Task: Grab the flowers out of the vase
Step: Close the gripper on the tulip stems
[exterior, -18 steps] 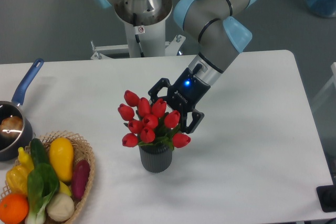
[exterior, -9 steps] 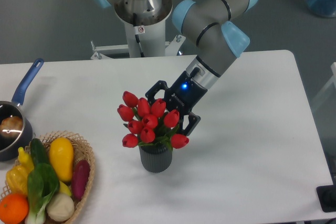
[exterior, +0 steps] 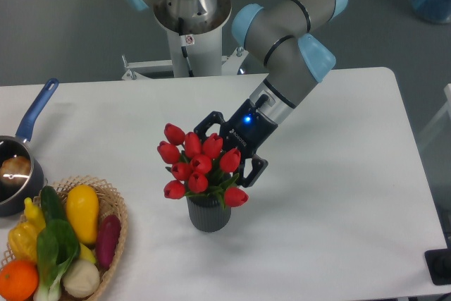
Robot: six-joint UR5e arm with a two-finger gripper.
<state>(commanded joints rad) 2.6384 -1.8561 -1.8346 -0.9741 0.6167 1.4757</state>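
Note:
The flowers (exterior: pixel 196 164), a bunch of red tulip buds with green leaves, stand upright in the small dark grey ribbed vase (exterior: pixel 209 214) near the table's middle front. My gripper (exterior: pixel 231 149) comes in from the back right at bud height. It is open, one finger (exterior: pixel 205 124) showing behind the bunch's upper edge and the other (exterior: pixel 256 168) at its right side. The fingertips are partly hidden by the buds, so I cannot tell whether they touch the stems.
A wicker basket (exterior: pixel 115 206) of vegetables and fruit sits at the front left. A blue-handled saucepan (exterior: pixel 36 111) is at the left edge. The robot's base (exterior: pixel 190 26) stands behind the table. A dark object (exterior: pixel 440 266) is at the front right corner.
My gripper has moved slightly left and down, closer around the bunch. The lower right bud has shifted down and to the left.

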